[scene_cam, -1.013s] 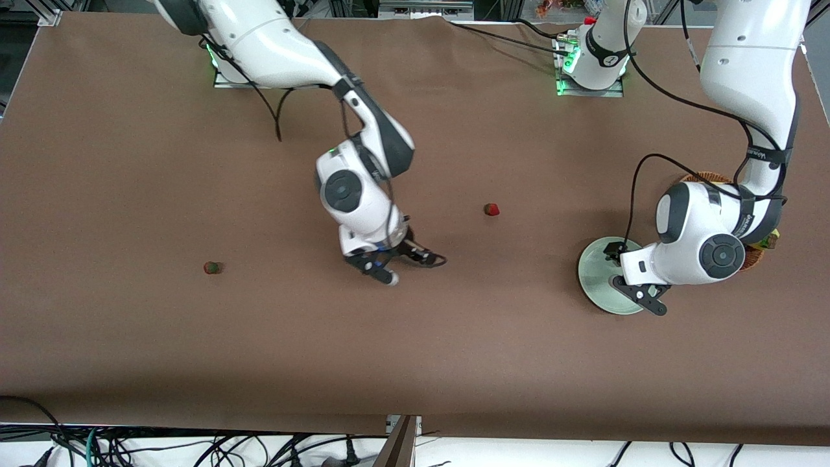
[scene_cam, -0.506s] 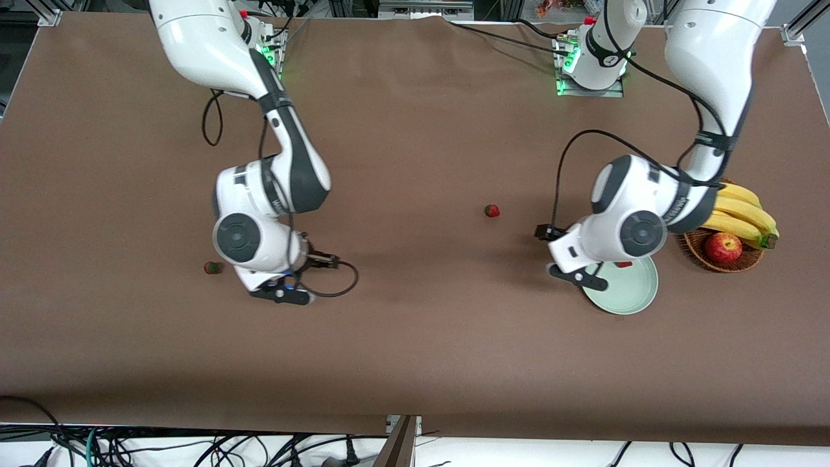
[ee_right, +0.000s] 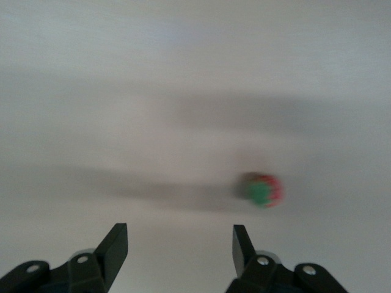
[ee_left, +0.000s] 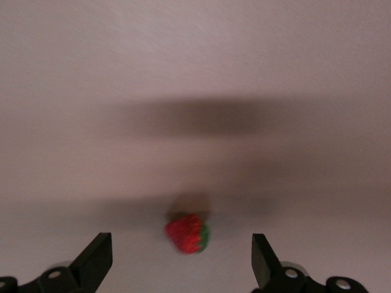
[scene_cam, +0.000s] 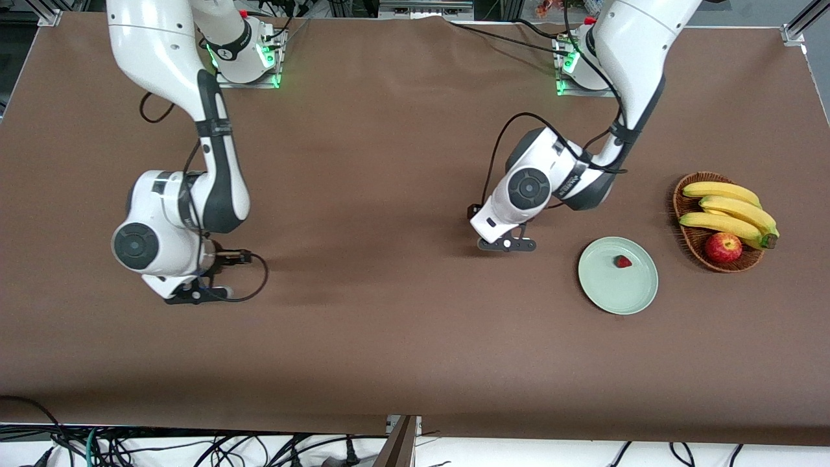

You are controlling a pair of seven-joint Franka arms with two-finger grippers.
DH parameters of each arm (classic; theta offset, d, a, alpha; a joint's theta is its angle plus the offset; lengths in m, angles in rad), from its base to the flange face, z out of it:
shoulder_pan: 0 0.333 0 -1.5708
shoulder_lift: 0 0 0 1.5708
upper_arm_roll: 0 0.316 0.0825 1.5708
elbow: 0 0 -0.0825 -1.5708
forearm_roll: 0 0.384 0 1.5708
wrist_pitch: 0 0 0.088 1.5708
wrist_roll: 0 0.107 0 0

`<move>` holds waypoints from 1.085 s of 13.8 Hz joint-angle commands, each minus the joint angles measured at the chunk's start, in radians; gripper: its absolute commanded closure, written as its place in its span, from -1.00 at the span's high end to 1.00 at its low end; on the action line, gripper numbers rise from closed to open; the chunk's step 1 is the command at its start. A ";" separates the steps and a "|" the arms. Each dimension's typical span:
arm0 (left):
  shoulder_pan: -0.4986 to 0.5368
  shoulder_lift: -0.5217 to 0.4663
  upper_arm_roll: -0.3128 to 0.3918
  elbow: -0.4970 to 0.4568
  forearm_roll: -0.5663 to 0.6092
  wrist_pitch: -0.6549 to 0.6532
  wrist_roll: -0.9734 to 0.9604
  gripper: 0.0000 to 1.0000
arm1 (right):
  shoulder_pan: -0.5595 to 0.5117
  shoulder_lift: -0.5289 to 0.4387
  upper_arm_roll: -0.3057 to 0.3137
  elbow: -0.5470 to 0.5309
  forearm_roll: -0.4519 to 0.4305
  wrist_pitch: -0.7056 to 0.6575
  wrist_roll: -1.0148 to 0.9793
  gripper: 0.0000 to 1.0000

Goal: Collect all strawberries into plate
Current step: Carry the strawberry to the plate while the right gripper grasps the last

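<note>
The pale green plate (scene_cam: 632,295) lies near the left arm's end of the table with one strawberry (scene_cam: 623,261) on it. My left gripper (scene_cam: 507,244) is open and empty, low over a second strawberry (ee_left: 186,233), which lies on the brown cloth between its open fingers (ee_left: 95,259); the hand hides that berry in the front view. My right gripper (scene_cam: 194,297) is open and empty toward the right arm's end. The third strawberry (ee_right: 264,189) lies on the cloth just off the line of its open fingers (ee_right: 116,244) and is hidden in the front view.
An oval wicker basket (scene_cam: 687,237) with bananas (scene_cam: 726,211) and a red apple (scene_cam: 723,246) stands beside the plate, at the left arm's end. Brown cloth covers the whole table.
The left gripper has left the plate, where one strawberry now lies, and moved over the middle strawberry. The right gripper has swept toward the right arm's end, over the third strawberry.
</note>
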 commanded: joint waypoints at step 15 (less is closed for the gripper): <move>-0.008 -0.007 0.009 -0.114 0.096 0.123 -0.120 -1.00 | -0.090 0.066 0.036 -0.103 0.173 0.229 -0.234 -0.33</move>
